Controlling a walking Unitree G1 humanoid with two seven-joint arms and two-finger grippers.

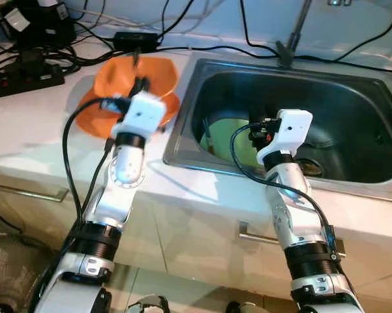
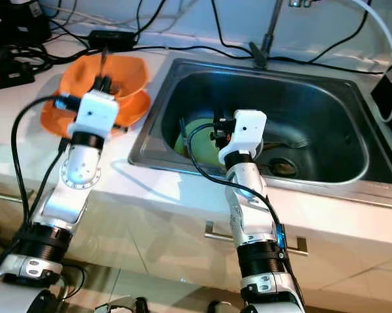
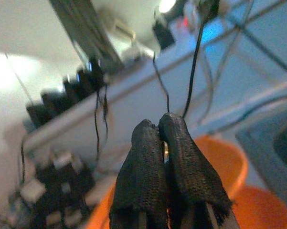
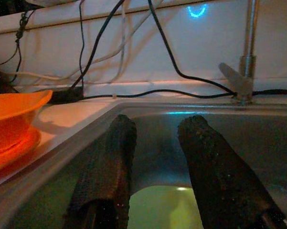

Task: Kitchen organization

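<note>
An orange bowl (image 1: 114, 77) rests on an orange plate (image 1: 91, 122) on the white counter, left of the steel sink (image 1: 182, 140). My left gripper (image 1: 138, 79) hovers over the bowl with its fingers (image 3: 148, 162) pressed shut; a thin silvery glint shows between them, but I cannot tell what it is. A pale green dish (image 2: 199, 140) lies on the sink floor. My right gripper (image 4: 155, 143) is lowered into the sink just above that dish, open with nothing between its fingers (image 4: 207, 167). A fork (image 2: 293, 143) lies near the drain (image 2: 284, 168).
The faucet (image 1: 293, 36) rises behind the sink. Black cables, an adapter (image 1: 135, 39) and a power strip (image 1: 19, 81) crowd the back left of the counter. Drawer handles (image 1: 26, 191) run along the cabinet front below.
</note>
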